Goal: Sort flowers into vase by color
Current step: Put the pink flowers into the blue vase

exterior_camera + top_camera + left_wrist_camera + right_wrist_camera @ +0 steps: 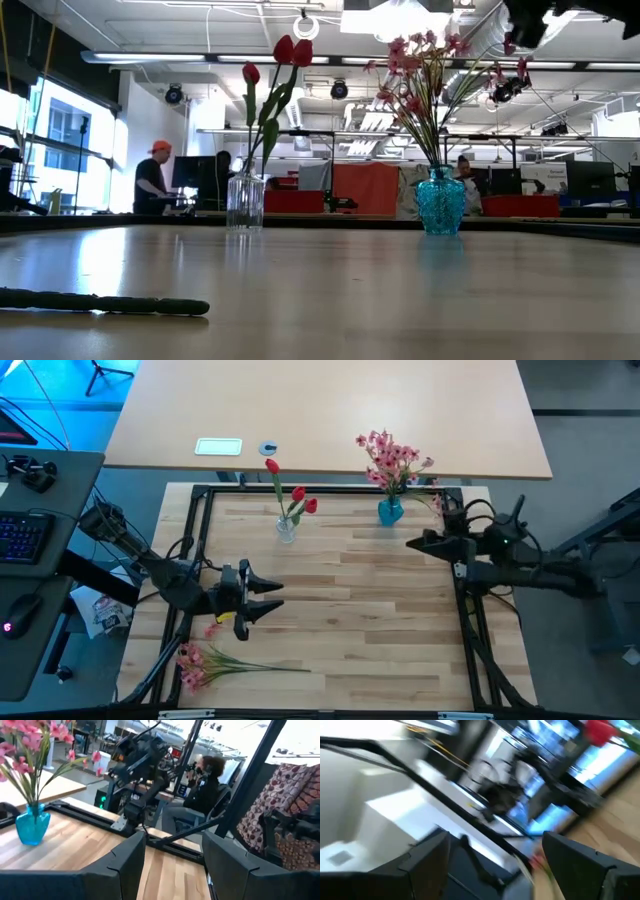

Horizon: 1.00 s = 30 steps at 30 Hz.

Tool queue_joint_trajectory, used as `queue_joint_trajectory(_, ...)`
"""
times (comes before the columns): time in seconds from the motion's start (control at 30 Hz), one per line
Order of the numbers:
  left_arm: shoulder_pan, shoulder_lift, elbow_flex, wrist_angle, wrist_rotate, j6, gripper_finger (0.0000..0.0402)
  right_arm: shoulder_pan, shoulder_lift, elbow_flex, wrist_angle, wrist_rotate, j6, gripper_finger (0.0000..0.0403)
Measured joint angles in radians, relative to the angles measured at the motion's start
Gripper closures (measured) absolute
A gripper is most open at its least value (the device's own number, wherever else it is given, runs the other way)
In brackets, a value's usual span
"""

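Wooden table: pale plank worktop point(340, 590) inside a black metal frame point(200, 540); its broad middle lies bare, the best open room for carrying a stem.
Frame hazard: black rails run along all four sides, and the one loose spray lies just beside the near-left corner, so a low sweep there could, by my judgement, catch a rail or push the stems under it.
Left arm: left gripper point(268, 598) over the left part of the worktop, fingers spread and holding nothing, pointed toward the table's middle; the loose spray lies nearer the front edge than this gripper.
Right arm: right gripper point(415, 544) at the right side, close to the blue vase, fingers spread wide and empty; a careless swing could knock that vase over.
Pink spray, loose: many small pink blossoms on thin green stems point(215, 660), flat on the wood at the front left, not yet sorted; the thin stems may slip from a pinch or snag.
Pink bouquet: pink sprays point(392, 458) standing in a small blue glass vase point(390, 511) at the back right; crowded, so another stem might be blocked.
Red tulips: red blooms point(290, 485) in a clear glass vase point(286, 528) at the back, left of centre; slim, likely easy to tip.
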<state>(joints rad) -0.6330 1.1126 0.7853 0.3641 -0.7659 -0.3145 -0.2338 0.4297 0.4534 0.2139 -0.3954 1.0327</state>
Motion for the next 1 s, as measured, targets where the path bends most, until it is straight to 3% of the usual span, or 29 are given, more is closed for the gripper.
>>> queue_joint_trajectory(0.1, -0.003, 0.000, 0.000, -0.009, -0.013, -0.015, 0.0219, 0.126, 0.108, 0.007, 0.147, 0.098, -0.047, 0.0091)
queue_joint_trajectory(0.3, -0.003, 0.000, 0.009, -0.025, -0.013, -0.025, 0.0219, 0.395, 0.420, 0.106, 0.202, 0.245, -0.140, 0.0091)
queue_joint_trajectory(0.43, -0.003, 0.005, 0.116, -0.264, 0.059, -0.035, 0.0221, 0.525, 0.644, 0.209, 0.209, 0.247, -0.169, 0.0091)
queue_joint_trajectory(0.57, -0.017, 0.070, 0.319, -0.744, 0.202, -0.135, 0.0227, 0.573, 0.782, 0.329, 0.214, 0.151, -0.203, 0.0091)
queue_joint_trajectory(0.7, -0.075, 0.206, 0.474, -1.152, 0.387, -0.214, 0.0229, 0.578, 0.841, 0.450, 0.161, 0.113, -0.241, 0.0091)
queue_joint_trajectory(0.83, -0.166, 0.350, 0.485, -1.277, 0.504, -0.288, 0.0229, 0.575, 0.846, 0.574, 0.033, 0.110, -0.338, 0.0091)
queue_joint_trajectory(1.0, -0.251, 0.529, 0.471, -1.211, 0.551, -0.364, 0.0229, 0.574, 0.846, 0.707, -0.167, 0.166, -0.438, 0.0091)
